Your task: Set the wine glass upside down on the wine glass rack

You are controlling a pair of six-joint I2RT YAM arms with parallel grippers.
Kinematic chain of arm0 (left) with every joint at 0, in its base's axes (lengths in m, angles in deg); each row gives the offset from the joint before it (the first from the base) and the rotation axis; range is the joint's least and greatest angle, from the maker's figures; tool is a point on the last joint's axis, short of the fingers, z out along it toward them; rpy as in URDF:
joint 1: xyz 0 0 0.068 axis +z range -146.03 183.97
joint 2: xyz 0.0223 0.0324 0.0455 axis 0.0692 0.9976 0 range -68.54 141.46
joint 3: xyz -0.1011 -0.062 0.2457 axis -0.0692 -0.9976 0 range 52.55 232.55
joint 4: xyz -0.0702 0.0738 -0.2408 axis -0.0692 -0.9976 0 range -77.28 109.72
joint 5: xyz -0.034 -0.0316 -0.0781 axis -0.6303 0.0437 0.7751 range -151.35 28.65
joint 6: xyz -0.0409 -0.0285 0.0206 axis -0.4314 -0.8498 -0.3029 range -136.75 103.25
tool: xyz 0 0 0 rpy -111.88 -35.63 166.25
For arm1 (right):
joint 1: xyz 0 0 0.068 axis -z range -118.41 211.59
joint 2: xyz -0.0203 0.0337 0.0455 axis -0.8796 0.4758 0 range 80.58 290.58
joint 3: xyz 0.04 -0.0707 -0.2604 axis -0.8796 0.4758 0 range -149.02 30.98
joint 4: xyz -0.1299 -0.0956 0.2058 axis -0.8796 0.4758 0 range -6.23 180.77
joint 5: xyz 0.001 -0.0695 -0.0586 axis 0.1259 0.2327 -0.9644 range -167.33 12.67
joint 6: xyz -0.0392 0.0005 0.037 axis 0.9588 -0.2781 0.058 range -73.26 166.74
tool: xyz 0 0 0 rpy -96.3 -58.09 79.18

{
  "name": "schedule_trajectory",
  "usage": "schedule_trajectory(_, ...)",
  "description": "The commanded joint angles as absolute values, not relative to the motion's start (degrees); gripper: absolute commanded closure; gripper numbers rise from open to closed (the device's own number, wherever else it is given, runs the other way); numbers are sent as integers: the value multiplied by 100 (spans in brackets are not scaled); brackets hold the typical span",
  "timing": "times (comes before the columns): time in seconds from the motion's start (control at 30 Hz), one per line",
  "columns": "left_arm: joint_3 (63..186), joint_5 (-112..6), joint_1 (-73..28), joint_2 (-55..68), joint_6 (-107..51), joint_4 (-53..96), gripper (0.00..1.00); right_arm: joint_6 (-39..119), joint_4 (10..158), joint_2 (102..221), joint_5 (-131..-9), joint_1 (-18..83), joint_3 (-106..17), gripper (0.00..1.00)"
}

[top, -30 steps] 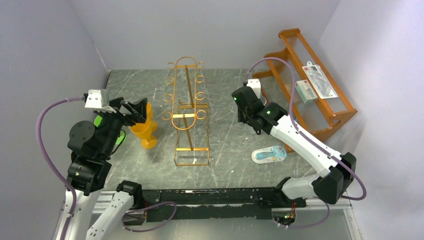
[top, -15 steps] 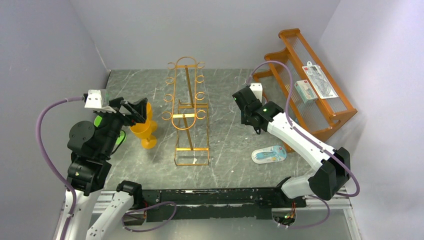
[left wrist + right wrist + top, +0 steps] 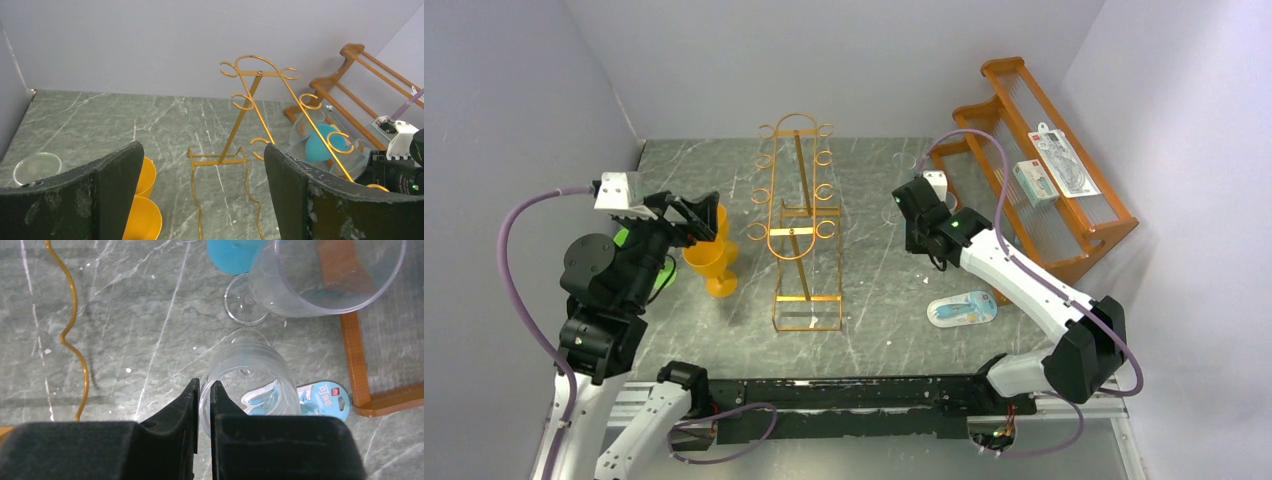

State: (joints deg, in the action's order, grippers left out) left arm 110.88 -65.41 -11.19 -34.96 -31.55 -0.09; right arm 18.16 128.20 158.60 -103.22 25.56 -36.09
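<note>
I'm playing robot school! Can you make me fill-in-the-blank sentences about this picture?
The right gripper pinches the rim of a clear wine ____.
The left gripper is wide ____.
The gold wire rack stands ____ the two grippers.
Missing words: glass, open, between.

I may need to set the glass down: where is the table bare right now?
Bare marble lies between the rack base and the blue packet, and left of the rack base toward the near edge. It is crowded by the shelf: the right gripper pinches the glass rim there, beside a second clear glass and a blue glass. Orange cups stand left of the rack.
</note>
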Motion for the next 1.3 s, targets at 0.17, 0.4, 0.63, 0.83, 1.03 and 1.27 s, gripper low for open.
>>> schedule_trajectory(0.17,11869,-6242,-1146,-3055,-3210,-437,4,2155,12205,15063,-9600,2582,-3529,100)
schedule_trajectory(0.4,12373,-5906,-1150,-2951,-3511,-463,4,2416,11005,13868,-9113,2575,-3251,100)
schedule_trajectory(0.63,12698,-4144,-1150,-2497,-4514,1117,4,2443,9043,12753,-9122,2581,-2746,100)
schedule_trajectory(0.83,12866,-3604,-1150,-1697,-6136,2172,6,2452,7293,12160,-8820,2577,-2317,100)
schedule_trajectory(1.03,12789,-3027,-1197,-971,-7661,3143,8,2289,5662,11928,-8388,2569,-1881,100)
schedule_trajectory(1.27,12931,-3449,-2366,-141,-8209,3427,12,1824,4573,12500,-7616,2568,-1822,100)
